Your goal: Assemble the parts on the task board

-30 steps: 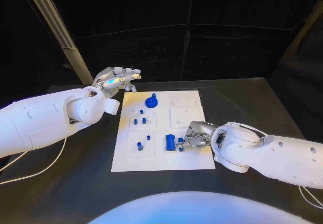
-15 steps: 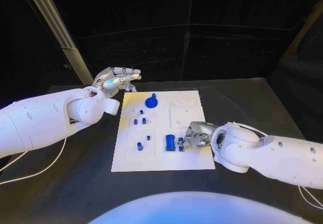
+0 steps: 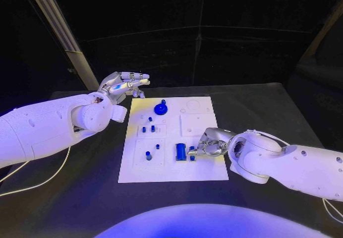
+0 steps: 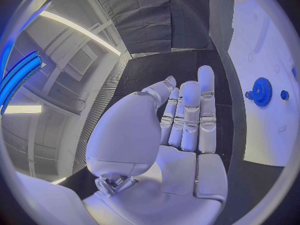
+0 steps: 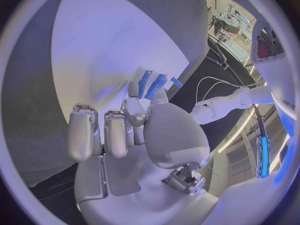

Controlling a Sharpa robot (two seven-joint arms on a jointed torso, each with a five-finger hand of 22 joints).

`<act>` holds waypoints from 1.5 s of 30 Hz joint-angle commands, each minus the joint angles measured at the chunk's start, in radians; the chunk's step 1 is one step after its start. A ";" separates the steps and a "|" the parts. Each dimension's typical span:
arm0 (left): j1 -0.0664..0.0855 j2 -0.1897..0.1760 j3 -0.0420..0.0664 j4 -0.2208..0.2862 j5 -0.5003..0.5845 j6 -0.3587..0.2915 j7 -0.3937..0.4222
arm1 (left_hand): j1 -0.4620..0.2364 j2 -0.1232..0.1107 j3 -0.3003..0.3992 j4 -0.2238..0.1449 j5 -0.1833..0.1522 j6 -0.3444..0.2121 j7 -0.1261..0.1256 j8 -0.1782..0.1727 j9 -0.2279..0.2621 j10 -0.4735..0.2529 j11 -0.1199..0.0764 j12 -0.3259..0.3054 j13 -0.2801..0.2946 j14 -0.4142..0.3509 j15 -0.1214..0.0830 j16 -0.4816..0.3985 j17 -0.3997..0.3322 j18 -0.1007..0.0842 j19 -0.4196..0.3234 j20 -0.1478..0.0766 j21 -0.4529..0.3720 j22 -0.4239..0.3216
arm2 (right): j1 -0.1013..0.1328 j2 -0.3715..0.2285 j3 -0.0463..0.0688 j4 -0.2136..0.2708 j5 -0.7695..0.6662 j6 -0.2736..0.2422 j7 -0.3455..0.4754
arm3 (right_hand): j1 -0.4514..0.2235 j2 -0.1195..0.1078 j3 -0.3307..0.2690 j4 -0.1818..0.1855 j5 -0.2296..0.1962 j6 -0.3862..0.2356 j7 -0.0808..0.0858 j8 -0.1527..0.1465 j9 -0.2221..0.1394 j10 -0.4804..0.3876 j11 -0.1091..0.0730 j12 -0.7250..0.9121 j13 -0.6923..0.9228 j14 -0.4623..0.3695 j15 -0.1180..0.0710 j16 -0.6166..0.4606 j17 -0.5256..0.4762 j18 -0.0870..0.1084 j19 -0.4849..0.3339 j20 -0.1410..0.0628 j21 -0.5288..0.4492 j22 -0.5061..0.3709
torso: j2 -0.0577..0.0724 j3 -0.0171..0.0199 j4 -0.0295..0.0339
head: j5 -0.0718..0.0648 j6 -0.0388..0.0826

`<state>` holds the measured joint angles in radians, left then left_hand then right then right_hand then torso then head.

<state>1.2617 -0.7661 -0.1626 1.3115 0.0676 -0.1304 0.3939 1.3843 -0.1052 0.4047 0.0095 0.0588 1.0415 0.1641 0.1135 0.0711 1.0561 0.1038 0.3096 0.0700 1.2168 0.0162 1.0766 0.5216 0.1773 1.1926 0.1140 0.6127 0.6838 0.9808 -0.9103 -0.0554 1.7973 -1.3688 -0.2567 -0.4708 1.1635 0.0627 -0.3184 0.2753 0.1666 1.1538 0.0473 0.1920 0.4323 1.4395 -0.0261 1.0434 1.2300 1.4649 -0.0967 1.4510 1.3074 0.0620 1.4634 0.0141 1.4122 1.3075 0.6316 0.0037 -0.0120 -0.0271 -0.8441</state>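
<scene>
— Right hand [image 3: 208, 145]?
— Low over the task board [image 3: 201, 171], thumb and fingertip closed near a small blue peg [image 3: 192, 153] beside the blue block [image 3: 181, 151].
— Left hand [image 3: 126, 84]?
— Fingers straight and together, holding nothing, off the board's far corner near the blue gear [image 3: 161, 107].

Dim room with black drapes behind; a bluish-violet tint lies over the white arms and the task board [image 3: 207, 171], the brightest thing on the dark worktop [image 3: 85, 198]; soft shadows under both arms; a pale strip light [image 4: 81, 30] glows in the left wrist view; both wrist views bend straight edges strongly toward the rim; near fingers [image 5: 81, 132] look slightly soft.
</scene>
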 commanded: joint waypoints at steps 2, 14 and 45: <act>0.002 0.000 0.001 0.002 0.003 0.011 0.003 | -0.003 -0.002 0.004 -0.001 0.004 -0.004 0.005 0.004 -0.001 -0.007 -0.003 0.004 -0.001 -0.010 0.000 -0.005 -0.001 0.005 -0.003 0.000 -0.004 -0.001 | 0.002 -0.025 0.000 -0.002 0.037 -0.121 0.142 | 0.124 -0.003 0.029 -0.063 0.058 -0.090 0.031 -0.054 -0.024 -0.024 0.023 -0.030 -0.016 0.067 0.022 -0.010 0.067 -0.005 -0.003 0.015 -0.011 -0.002 | 0.000 -0.0007 0.0014 | -0.002 0.003; 0.002 -0.001 0.001 0.001 0.003 0.011 0.005 | -0.003 -0.002 0.004 -0.001 0.004 -0.004 0.005 0.004 -0.001 -0.007 -0.003 0.004 -0.001 -0.010 0.000 -0.005 -0.001 0.005 -0.003 0.000 -0.004 -0.001 | 0.002 -0.072 0.000 0.008 -0.017 -0.159 0.321 | 0.352 0.041 0.117 -0.199 0.054 -0.212 0.086 -0.132 -0.102 -0.041 0.063 -0.019 -0.012 0.069 0.056 -0.005 0.075 -0.004 -0.005 0.048 -0.010 0.002 | 0.000 0.0002 -0.0009 | -0.001 0.002; 0.001 0.002 -0.002 -0.002 0.003 0.013 0.006 | -0.004 -0.002 0.006 -0.001 0.004 -0.004 0.005 0.005 -0.001 -0.008 -0.003 0.005 -0.001 -0.011 0.000 -0.006 -0.004 0.005 -0.003 0.000 -0.005 -0.001 | 0.000 -0.015 -0.001 -0.055 -0.081 -0.055 0.301 | 0.294 0.056 0.358 -0.207 0.071 -0.124 0.078 -0.129 -0.273 -0.046 0.059 0.007 -0.008 0.070 0.056 0.005 0.090 -0.005 -0.005 0.050 -0.004 0.011 | 0.001 0.0003 0.0009 | 0.001 -0.007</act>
<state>1.2613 -0.7654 -0.1655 1.3095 0.0676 -0.1295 0.3935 1.3843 -0.1052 0.4047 0.0095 0.0588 1.0415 0.1641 0.1134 0.0711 1.0523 0.1001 0.3096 0.0700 1.2096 0.0161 1.0766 0.5183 0.1772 1.1926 0.1140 0.6128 0.6835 0.9799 -0.9270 -0.0564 1.7427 -1.4308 -0.3335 -0.1513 1.4653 0.1210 0.0308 0.0689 0.2420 1.0218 0.1258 0.0629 0.1641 1.3914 0.0394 1.0454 1.2210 1.4634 -0.0372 1.4502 1.3074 0.0619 1.4585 0.0627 1.4048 1.3078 0.6331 0.0045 -0.0111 -0.0264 -0.8502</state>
